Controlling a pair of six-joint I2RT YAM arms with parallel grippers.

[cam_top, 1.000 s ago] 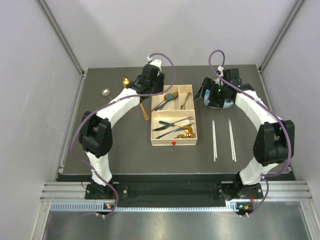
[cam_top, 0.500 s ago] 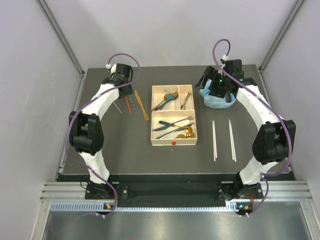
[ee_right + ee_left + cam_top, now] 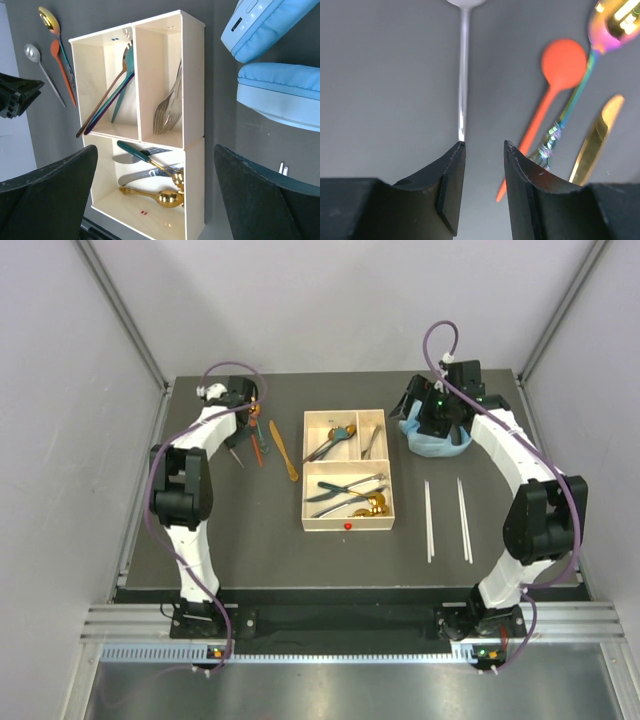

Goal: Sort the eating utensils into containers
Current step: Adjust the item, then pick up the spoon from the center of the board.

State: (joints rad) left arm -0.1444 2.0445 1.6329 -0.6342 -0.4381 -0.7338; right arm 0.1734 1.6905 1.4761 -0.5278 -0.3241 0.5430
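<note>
While much of the cutlery already lies in the tray [image 3: 305, 470], the step in hand appears to be the pickup of the silver spoon [image 3: 463, 75], which lies loose on the bench [image 3: 385, 75] left of the tray.

- Left gripper [image 3: 482, 145]: fingers partly spread with nothing between them. The spoon's handle tip sits just at one fingertip, outside the gap.
- Silver spoon: long axis runs straight away from the gripper, bowl at the far end, handle end nearest.
- Neighbours: orange spoon [image 3: 555, 80], rainbow spoon [image 3: 580, 85] and wooden knife [image 3: 595, 135], all off to one side and apart from it.
- Next move, as judged: shift sideways to straddle the handle, lower, then pinch.
- Right gripper [image 3: 157, 195]: spread wide and empty, near the headphones [image 3: 280, 90].
</note>
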